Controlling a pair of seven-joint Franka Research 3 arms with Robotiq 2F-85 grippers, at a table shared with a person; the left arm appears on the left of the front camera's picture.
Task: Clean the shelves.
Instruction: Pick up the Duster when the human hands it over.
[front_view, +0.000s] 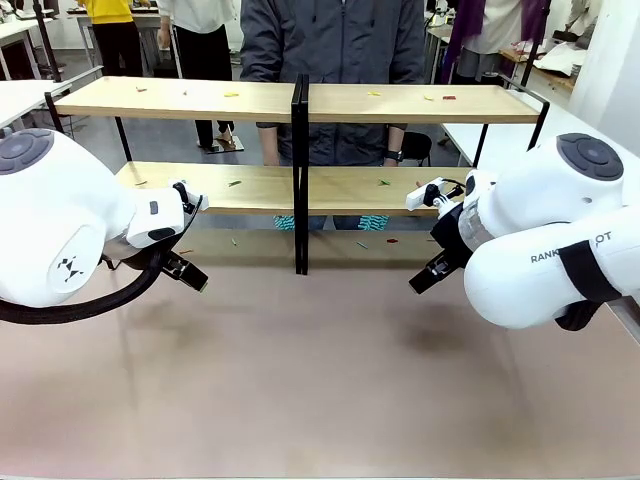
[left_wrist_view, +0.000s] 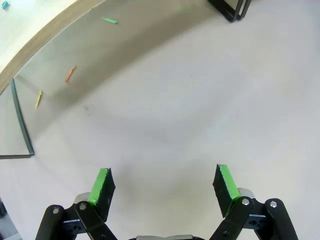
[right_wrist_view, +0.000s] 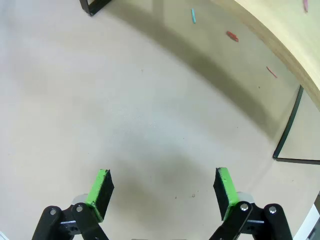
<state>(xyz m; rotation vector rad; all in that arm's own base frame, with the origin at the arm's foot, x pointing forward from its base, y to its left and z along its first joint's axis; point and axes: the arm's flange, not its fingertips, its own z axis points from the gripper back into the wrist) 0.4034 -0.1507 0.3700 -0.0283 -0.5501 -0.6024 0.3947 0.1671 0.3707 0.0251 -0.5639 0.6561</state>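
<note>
The shelves (front_view: 250, 100) stand across the far half of the table, two light-wood boards on a thin black frame with a central black post (front_view: 299, 170). Small coloured scraps lie on both boards and on the tabletop beneath. My left gripper (front_view: 190, 272) hangs low in front of the rack's left half, open with nothing between its fingers. My right gripper (front_view: 425, 277) hangs before the right half, also open and empty. In the left wrist view the green pads (left_wrist_view: 103, 184) stand wide apart over bare table; the right wrist view shows the same spread pads (right_wrist_view: 101, 186).
A person in a dark jacket (front_view: 340, 60) stands behind the rack. Loose scraps lie under the lower board: green (left_wrist_view: 110, 20), orange (left_wrist_view: 70, 74) and yellow (left_wrist_view: 38, 98) near my left gripper, teal (right_wrist_view: 193, 15) and red (right_wrist_view: 232, 35) near my right one. White tables flank both sides.
</note>
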